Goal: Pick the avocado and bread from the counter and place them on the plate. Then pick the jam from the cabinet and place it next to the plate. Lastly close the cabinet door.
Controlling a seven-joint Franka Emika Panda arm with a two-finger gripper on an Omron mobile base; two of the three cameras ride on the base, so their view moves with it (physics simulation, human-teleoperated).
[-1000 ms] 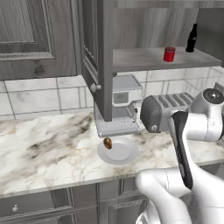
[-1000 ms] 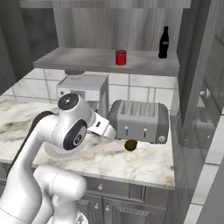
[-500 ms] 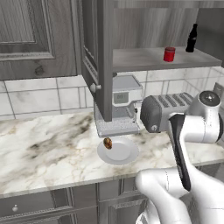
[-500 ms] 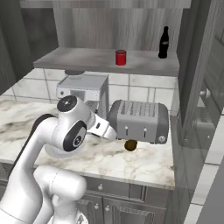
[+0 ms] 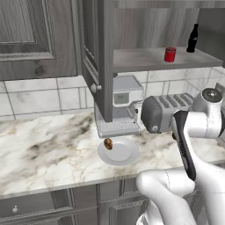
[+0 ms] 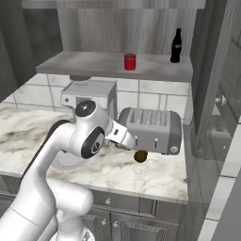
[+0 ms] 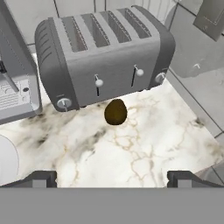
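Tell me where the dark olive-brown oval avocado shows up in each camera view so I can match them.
Left base view: I cannot make out the avocado; the arm covers the counter in front of the grey four-slot toaster.
Right base view: avocado on the white marble counter, just below the toaster's front.
Hand view: avocado near centre, beside the toaster's front face.
Shared landmark: the toaster.

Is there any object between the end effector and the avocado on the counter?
Nothing visible. In the hand view, bare counter lies between the open end effector and the avocado. The toaster stands just behind the avocado, not in front of it.
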